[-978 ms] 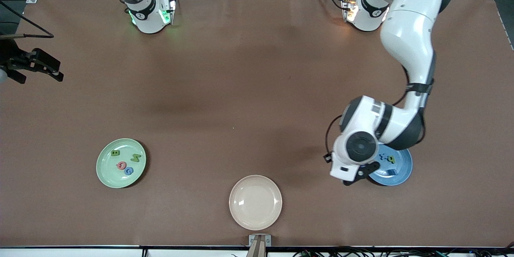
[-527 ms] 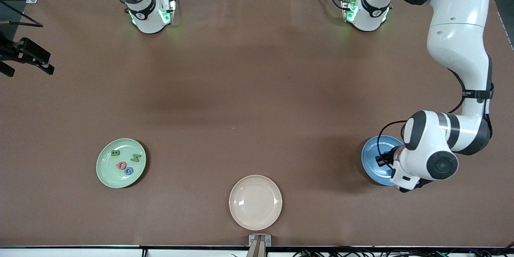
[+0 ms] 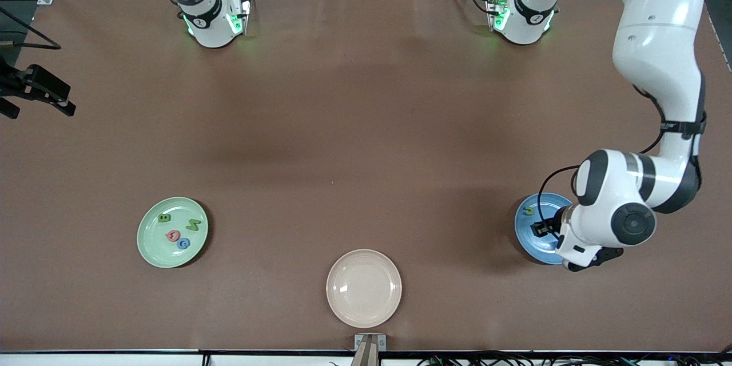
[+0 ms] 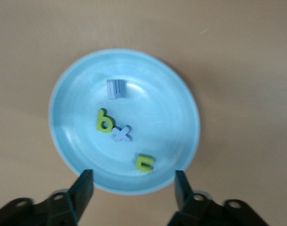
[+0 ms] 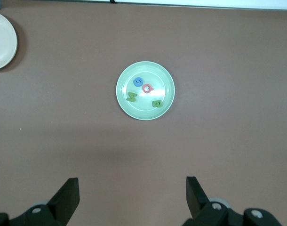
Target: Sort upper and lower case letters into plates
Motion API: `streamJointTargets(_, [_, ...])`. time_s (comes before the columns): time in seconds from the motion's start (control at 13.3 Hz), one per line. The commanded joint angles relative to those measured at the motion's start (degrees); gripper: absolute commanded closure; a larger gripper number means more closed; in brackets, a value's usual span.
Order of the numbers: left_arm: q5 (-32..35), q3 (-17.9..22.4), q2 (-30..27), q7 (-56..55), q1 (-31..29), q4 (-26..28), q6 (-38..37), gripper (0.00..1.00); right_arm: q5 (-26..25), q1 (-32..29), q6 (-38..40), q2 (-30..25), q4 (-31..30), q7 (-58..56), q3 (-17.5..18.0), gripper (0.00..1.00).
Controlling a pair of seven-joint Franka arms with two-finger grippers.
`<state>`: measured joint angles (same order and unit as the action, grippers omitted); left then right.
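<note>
While hanging over the blue plate [image 4: 68,155] at the left arm's end of the worktop [image 3: 354,126], left gripper [image 4: 131,181] with fingers [image 4: 83,186] spread wide and holding nothing. Inside that plate: a green b [image 4: 103,121] touching a pale blue x [image 4: 122,134], a green n [image 4: 145,163] just beside them, and a pale blue letter [image 4: 116,88] that cannot be read. Over at the right arm's end, green plate [image 3: 151,251] carrying a green B [image 3: 164,218], green Z or N, pink Q [image 3: 172,235] and blue G [image 3: 183,243], the Q and G just beside each other. Between the two plates and nearer the front camera, a cream plate [image 3: 363,288]. Right gripper [image 5: 132,193] waiting high over bare worktop, fingers [image 5: 68,190] spread too, clasping nothing.
</note>
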<state>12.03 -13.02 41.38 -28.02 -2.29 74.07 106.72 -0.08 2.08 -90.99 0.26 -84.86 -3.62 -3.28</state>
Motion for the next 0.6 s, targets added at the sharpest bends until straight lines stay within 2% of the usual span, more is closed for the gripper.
streamJointTargets(0.0, [-0.69, 0.02, -10.06, 4.28, -0.34, 2.22, -1.78, 0.00, 0.00, -1.46, -0.59, 0.00, 0.57, 0.72, 0.65, 0.00])
streamJointTargets(0.15, [-0.43, 0.10, -15.60, 4.29, -0.26, 2.31, -3.35, 0.00, 0.26, -1.81, -0.68, 0.00, 0.57, 0.72, 0.65, 0.00])
streamJointTargets(0.3, [-1.22, -0.07, -21.66, 4.20, -0.17, 2.22, -8.17, 0.00, 0.26, -1.99, -0.68, 0.00, 0.66, 0.72, 0.65, 0.00])
streamJointTargets(0.53, [-6.57, -0.16, -28.09, 5.77, -1.83, 2.22, -14.95, 0.00, 0.35, -2.08, -0.68, 0.00, 0.75, 0.72, 0.65, 0.00])
